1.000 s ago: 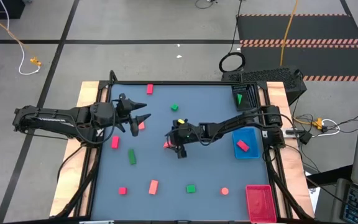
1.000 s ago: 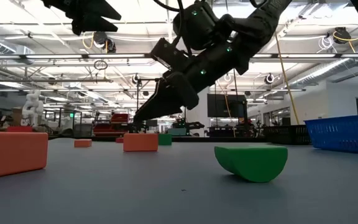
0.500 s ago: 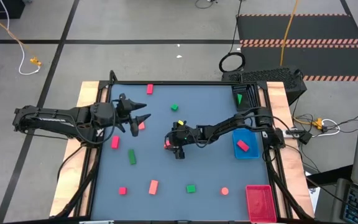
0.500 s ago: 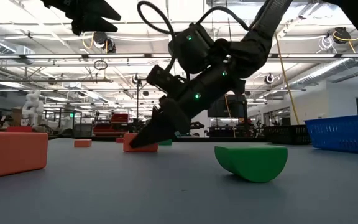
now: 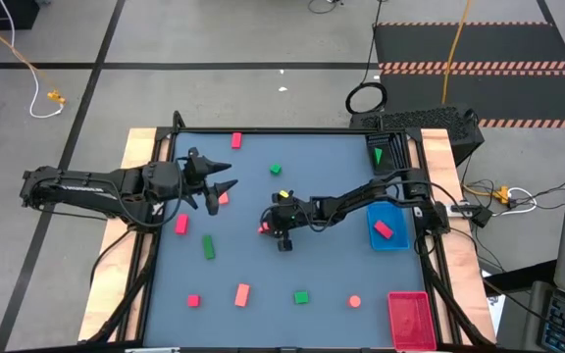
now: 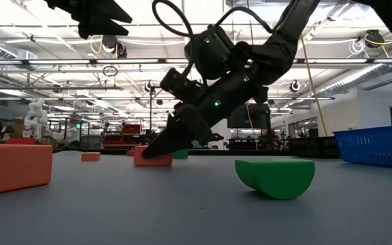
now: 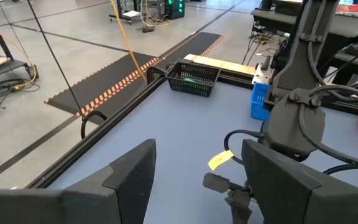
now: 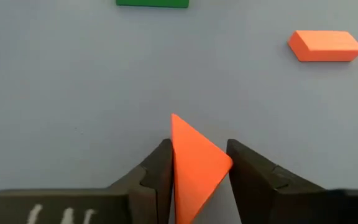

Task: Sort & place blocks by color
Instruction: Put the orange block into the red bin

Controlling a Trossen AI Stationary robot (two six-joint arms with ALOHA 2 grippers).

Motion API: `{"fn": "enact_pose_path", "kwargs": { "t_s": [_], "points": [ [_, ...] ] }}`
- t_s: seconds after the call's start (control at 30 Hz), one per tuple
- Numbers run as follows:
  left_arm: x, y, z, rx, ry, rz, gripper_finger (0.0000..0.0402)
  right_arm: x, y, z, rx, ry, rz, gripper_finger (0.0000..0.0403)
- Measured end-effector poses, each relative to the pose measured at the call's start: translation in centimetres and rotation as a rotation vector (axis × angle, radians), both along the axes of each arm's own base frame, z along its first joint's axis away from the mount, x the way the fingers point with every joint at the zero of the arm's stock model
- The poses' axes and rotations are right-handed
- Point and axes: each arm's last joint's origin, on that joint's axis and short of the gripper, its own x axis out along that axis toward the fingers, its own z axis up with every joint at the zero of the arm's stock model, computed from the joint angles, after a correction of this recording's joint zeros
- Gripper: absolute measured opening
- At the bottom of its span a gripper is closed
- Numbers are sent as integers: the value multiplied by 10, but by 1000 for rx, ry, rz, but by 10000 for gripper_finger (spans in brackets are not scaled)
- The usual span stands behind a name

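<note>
Squeezing an orange wedge block (image 8: pixel 194 168), right gripper (image 8: pixel 197 171) sits near table (image 5: pixel 322 176) center. Left gripper (image 5: pixel 226 186), at 9 o'clock w/ fingers spread, holds nothing. Other blocks lie scattered.

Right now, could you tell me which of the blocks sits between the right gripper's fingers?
The orange wedge at mid-table: the right gripper has closed on it, while every other block lies free on the table or in a bin.
</note>
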Motion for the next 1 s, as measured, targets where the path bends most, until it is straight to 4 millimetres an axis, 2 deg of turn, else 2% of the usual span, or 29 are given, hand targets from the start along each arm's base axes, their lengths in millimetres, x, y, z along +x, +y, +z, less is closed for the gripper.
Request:
{"fn": "enact_pose_path", "kwargs": {
  "t_s": [0.17, 0.3, 0.5, 0.67, 0.83, 1.0],
  "points": [
    [0, 0, -1, 0, 6, 0, 239, -1, 0, 0, -1, 12, 0, 113],
    [0, 0, -1, 0, 12, 0, 239, -5, 1, 10, -36, 44, 24, 113],
    [-1, 0, -2, 0, 22, -1, 239, -24, 7, 60, -49, 91, 48, 113],
    [-1, 0, -2, -6, 19, 0, 239, -58, 22, 95, 74, 260, -15, 113],
    [-1, 0, -2, -17, 14, 3, 239, -108, 50, 125, 142, 482, -34, 113],
    [-1, 0, -2, -24, 11, 5, 239, -154, 78, 162, 288, 537, -121, 113]
  ]
}}
